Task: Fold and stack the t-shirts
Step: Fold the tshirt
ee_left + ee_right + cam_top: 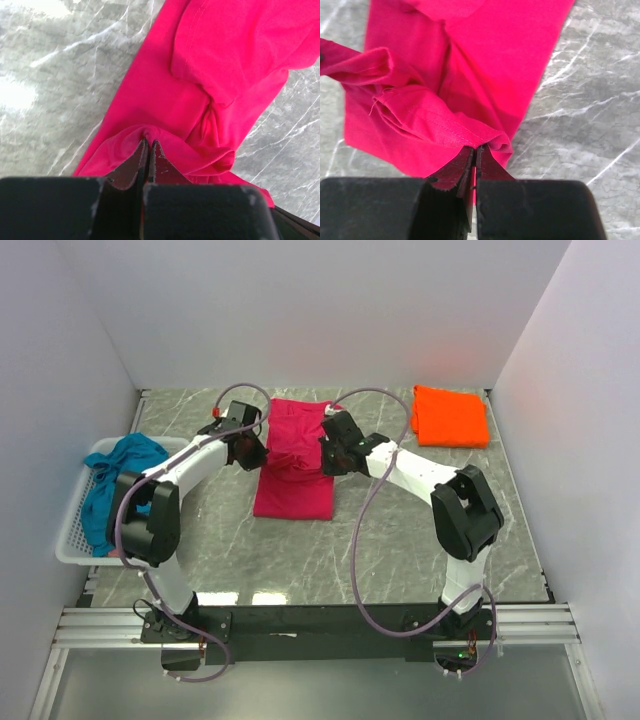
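Pinching the magenta t-shirt (295, 495) at opposite edges, the left tool (149, 146) and right tool (476, 150) should travel level together to fold squarely.

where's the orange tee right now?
Top view: the orange t-shirt lies folded at the far right corner of the table, apart from the magenta-pink t-shirt at centre.
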You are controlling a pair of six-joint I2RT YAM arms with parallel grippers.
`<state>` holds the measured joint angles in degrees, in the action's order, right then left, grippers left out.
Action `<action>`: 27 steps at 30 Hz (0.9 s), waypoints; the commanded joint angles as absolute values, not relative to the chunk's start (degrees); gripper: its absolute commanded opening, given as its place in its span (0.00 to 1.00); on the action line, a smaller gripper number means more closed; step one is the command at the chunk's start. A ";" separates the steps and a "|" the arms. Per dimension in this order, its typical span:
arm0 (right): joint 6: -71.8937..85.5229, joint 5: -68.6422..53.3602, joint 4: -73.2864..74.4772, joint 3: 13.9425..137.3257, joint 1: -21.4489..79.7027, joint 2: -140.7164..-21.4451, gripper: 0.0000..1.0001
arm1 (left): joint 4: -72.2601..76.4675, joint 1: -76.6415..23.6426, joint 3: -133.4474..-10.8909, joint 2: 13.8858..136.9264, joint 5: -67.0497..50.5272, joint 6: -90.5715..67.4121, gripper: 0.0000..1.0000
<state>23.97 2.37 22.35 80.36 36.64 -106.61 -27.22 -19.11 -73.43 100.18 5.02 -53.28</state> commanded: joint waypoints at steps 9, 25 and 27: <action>21.45 -6.14 22.58 92.09 31.03 -116.35 0.21 | -26.27 -16.44 -82.16 106.78 2.11 -50.36 0.37; 20.66 -14.24 16.35 81.20 35.32 -107.84 0.77 | -24.78 -15.82 -62.07 89.05 2.10 -53.08 0.99; 19.95 -13.45 16.96 82.96 37.26 -110.21 0.77 | -25.84 -15.82 -56.97 84.30 4.47 -54.40 0.99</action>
